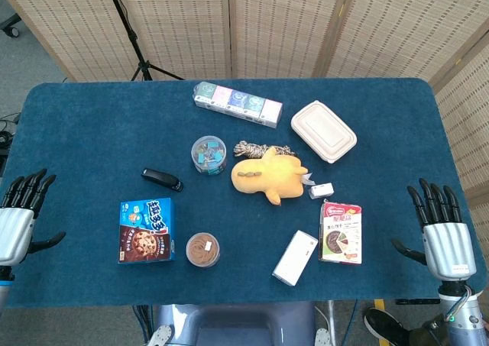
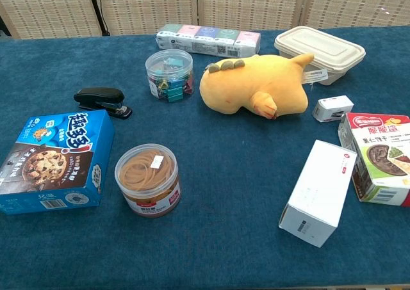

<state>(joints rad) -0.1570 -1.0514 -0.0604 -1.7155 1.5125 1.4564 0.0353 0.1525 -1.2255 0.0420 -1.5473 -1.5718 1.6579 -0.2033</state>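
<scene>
Blue cloth covers the table, over whose edges both hands are held with fingers spread and nothing gripped. Nearest the left hand, off its thumb side, lies the blue cardboard cookie box. Nearest the right hand, off its thumb side, lies the red-and-white printed carton.
</scene>
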